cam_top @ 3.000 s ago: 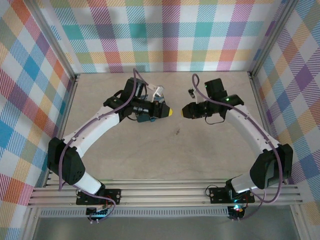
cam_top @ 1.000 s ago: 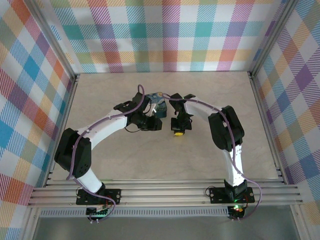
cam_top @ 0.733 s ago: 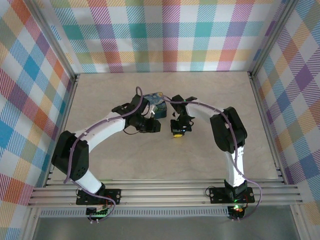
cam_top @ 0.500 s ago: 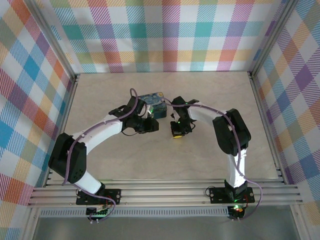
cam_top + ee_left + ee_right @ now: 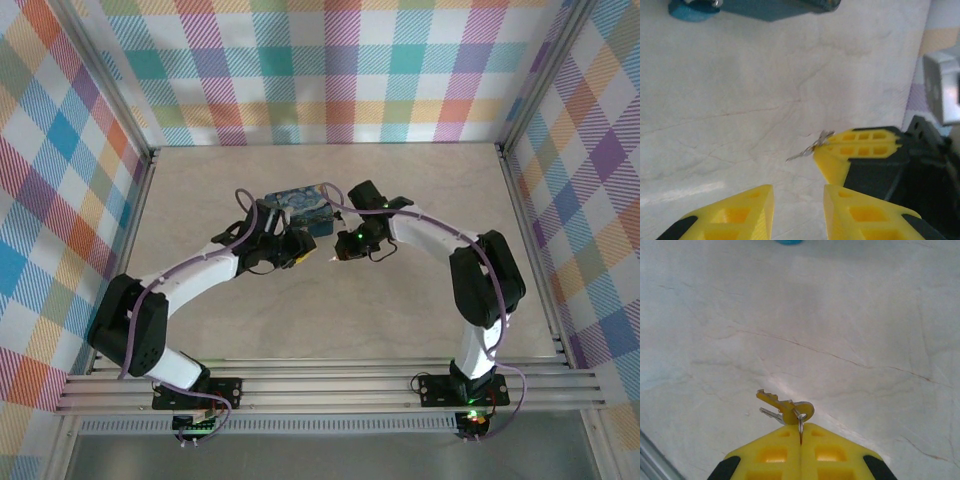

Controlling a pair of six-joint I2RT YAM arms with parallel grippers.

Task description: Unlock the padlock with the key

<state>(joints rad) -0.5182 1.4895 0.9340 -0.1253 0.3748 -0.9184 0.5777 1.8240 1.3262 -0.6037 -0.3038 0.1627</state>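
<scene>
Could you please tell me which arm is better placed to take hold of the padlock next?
Left, probably. The left gripper is open and empty, with the padlock ahead of it by the box; the right gripper is shut on the key.

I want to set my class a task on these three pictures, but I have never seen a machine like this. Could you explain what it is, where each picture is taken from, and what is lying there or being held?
These are two robot arms bolted to the near edge of a table. Each arm ends in a gripper with two yellow fingers. The wide picture looks down from above and behind the arms. The other two come from a camera on each wrist, looking past that arm's own fingers. On the table lies a dark-blue box, with the small blue padlock at its edge. The right gripper is shut on the key, pinching its ring so the key sticks out in front. The left gripper is open and holds nothing.
</scene>
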